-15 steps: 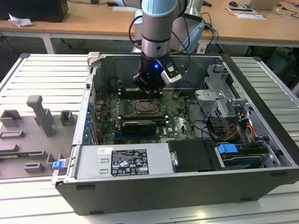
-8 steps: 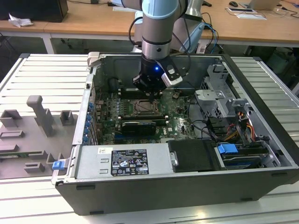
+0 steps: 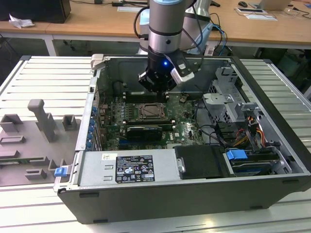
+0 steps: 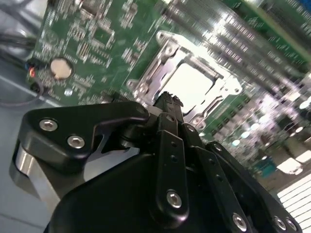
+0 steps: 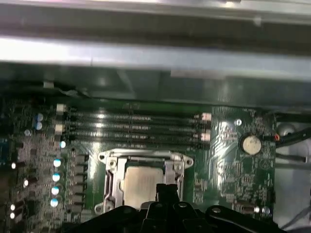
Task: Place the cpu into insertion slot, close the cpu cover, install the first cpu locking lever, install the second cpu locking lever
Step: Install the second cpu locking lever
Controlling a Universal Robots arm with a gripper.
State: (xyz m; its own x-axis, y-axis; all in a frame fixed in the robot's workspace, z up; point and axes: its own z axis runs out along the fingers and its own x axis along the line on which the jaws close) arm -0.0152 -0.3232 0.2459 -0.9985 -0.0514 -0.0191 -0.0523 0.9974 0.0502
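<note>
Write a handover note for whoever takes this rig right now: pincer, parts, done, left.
Pincer: shut, holding nothing, poised over the slot inside the open case.
Cpu: seated in the slot, pale top showing in both wrist views.
Cover: appears down, framing the cpu.
Done: cpu placed; cover looks closed.
Left: both locking levers; whether either is latched cannot be told.

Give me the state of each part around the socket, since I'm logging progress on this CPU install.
cpu: seated flat in the insertion slot.
insertion slot: filled by the cpu.
cpu cover: closed down, framing the cpu.
gripper: holds nothing, fingertips together, just above the socket's edge.
computer case: side open, lying on the table.
</note>
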